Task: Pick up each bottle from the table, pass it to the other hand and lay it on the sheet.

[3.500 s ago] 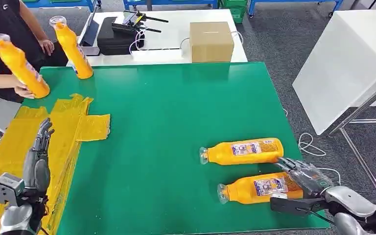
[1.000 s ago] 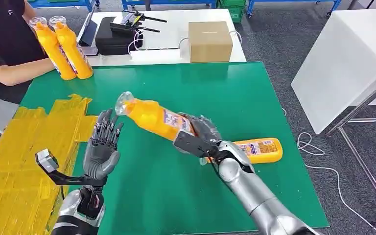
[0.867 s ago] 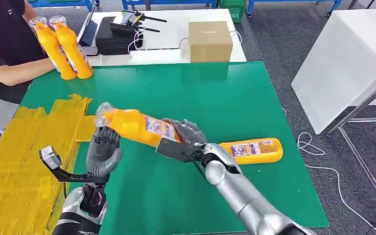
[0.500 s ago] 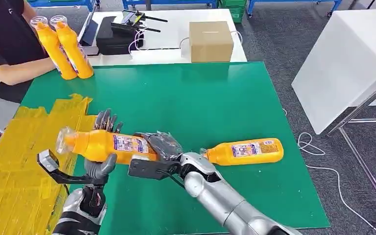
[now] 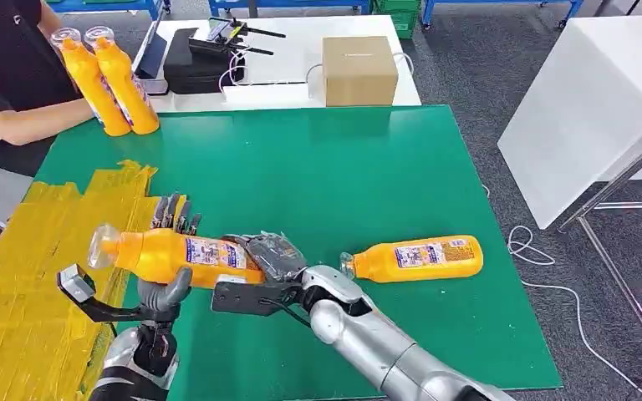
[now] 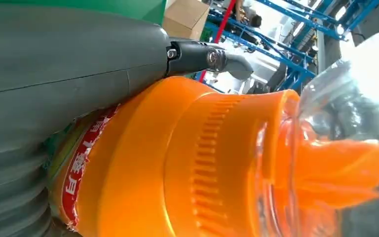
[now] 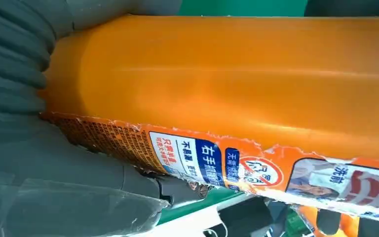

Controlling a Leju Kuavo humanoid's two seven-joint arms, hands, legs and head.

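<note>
Now | bottle (image 5: 175,255) between both | right robot hand (image 5: 272,255) grips base | left robot hand (image 5: 167,251) cups neck

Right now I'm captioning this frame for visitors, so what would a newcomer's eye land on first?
First, the orange bottle held level above the green table, the right hand at its base and the left hand around its neck end. Then a second bottle lying on the table's right, and the crinkled yellow sheet at left.
</note>
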